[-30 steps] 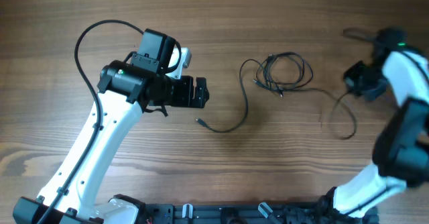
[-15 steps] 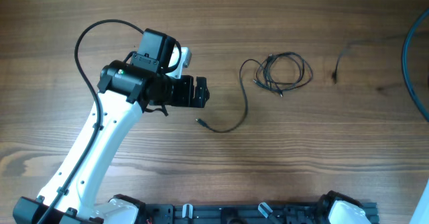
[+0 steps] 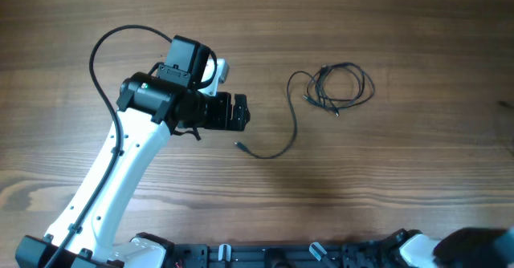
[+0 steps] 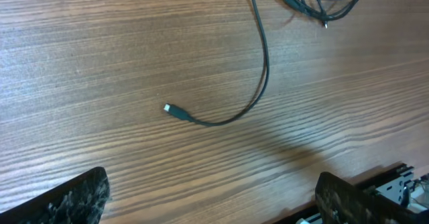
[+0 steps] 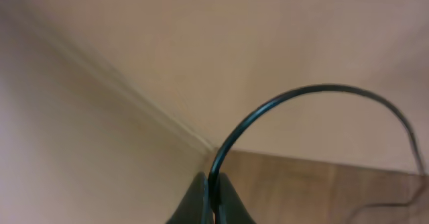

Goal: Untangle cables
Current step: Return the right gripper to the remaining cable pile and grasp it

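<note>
A thin black cable (image 3: 331, 87) lies coiled on the wooden table, with a tail curving down to a plug (image 3: 239, 146). In the left wrist view the tail (image 4: 263, 63) and plug (image 4: 169, 108) lie ahead of my open, empty left gripper (image 4: 211, 197). In the overhead view that left gripper (image 3: 238, 111) hovers left of the coil. My right gripper (image 5: 213, 197) is shut on a second black cable (image 5: 295, 96), which arcs up and to the right. The right arm is out of the overhead view except for a blurred part at the bottom right (image 3: 482, 248).
The robot's base rail (image 3: 281, 254) runs along the table's front edge. A tiny dark piece of cable (image 3: 504, 103) shows at the far right edge of the table. The right wrist view looks at a beige wall and a strip of table.
The right arm has swung away from the table's right side and out of the overhead view, carrying the second cable with it. The left arm and the coiled cable have not moved.
</note>
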